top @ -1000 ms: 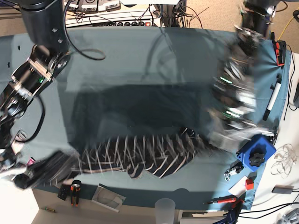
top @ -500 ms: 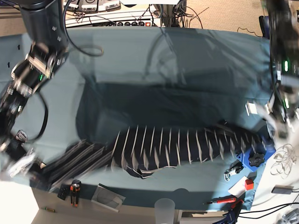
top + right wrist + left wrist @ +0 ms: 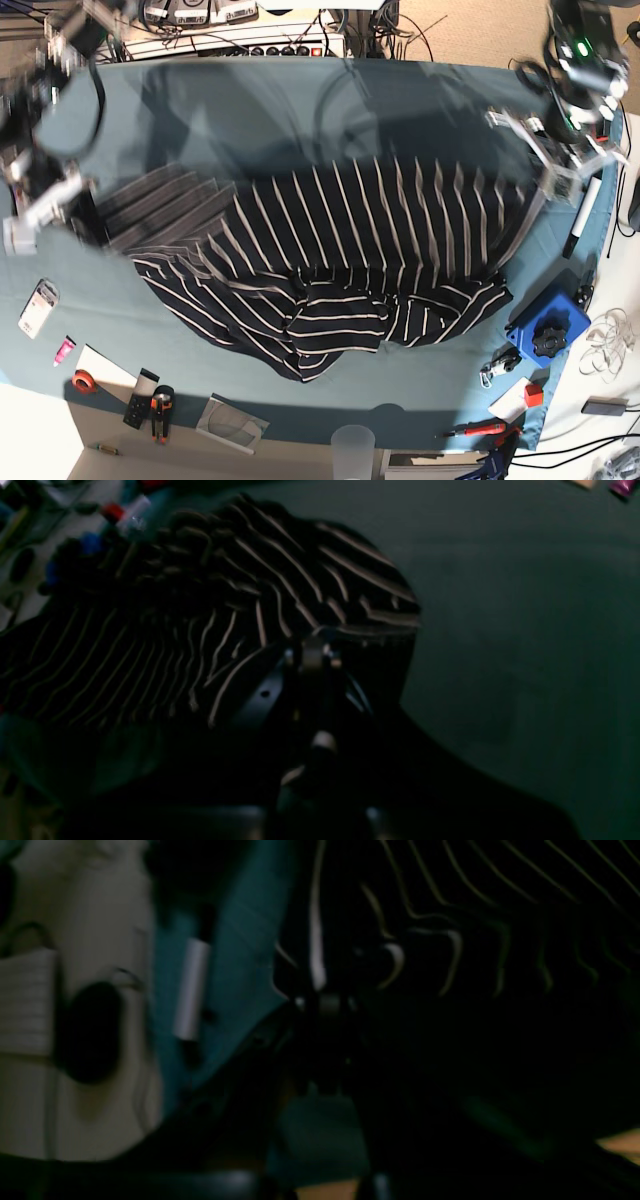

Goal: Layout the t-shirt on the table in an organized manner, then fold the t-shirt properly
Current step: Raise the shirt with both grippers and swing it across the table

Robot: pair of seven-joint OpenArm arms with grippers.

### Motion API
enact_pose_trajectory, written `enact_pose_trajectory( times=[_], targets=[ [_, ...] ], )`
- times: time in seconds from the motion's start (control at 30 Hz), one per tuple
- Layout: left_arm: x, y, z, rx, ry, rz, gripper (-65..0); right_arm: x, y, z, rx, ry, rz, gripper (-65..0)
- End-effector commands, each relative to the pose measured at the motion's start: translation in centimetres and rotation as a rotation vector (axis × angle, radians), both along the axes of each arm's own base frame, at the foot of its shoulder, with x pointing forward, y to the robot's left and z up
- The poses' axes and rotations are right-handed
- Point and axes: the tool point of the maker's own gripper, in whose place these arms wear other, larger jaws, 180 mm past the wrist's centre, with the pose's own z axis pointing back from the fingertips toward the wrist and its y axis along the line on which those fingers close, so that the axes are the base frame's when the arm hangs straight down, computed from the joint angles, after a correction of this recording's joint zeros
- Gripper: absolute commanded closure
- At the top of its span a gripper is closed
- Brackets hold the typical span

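Observation:
The t-shirt point(image 3: 360, 240), dark navy with thin white stripes, hangs stretched wide between my two grippers above the teal table point(image 3: 300, 110). Its lower part lies bunched on the cloth near the middle front. In the base view my left gripper point(image 3: 550, 165) is at the right, shut on one end of the shirt. My right gripper point(image 3: 55, 205), blurred, is at the left and shut on the other end. The left wrist view shows the left gripper point(image 3: 325, 1000) pinching striped fabric. In the right wrist view the right gripper point(image 3: 312, 655) is clamped on a gathered fold of the t-shirt point(image 3: 225, 610).
A blue box with a black knob point(image 3: 548, 335) and a marker point(image 3: 583, 215) sit at the table's right edge. Along the front lie a plastic cup point(image 3: 353, 443), pliers point(image 3: 160, 410), a red tape roll point(image 3: 84, 381) and a white card point(image 3: 37, 305).
Both arms have swung from the table's front edge toward the back, pulling apart. The shirt went from a low bunched strip to a wide raised spread.

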Motion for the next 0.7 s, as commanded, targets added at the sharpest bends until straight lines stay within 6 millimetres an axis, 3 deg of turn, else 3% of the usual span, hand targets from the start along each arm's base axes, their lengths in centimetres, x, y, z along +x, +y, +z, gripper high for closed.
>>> enact_pose_trajectory(
  times=[0.0,0.17,0.33,0.53,0.67],
  targets=[
    [-0.4,0.0,0.3,0.004,-0.010,0.003,0.0,-0.4,-0.6,0.7,-0.020,-0.019,-0.002,0.0],
    [-3.7,-0.1,-2.1,-0.008,0.125,0.032,0.0,-4.1,-0.1,-2.4,0.011,0.104,0.013,0.0],
    [-6.3,0.8,-3.4,0.053,0.211,0.043,0.0,-6.9,1.0,-3.6,0.066,0.153,0.057,0.0],
    [-9.1,1.3,-4.6,0.082,0.309,0.050,0.0,-8.5,1.2,-4.6,0.077,0.201,0.059,0.0],
    [-9.2,1.2,-4.6,0.078,0.301,0.044,0.0,-8.5,1.1,-4.6,0.076,0.203,0.058,0.0]
  ],
)
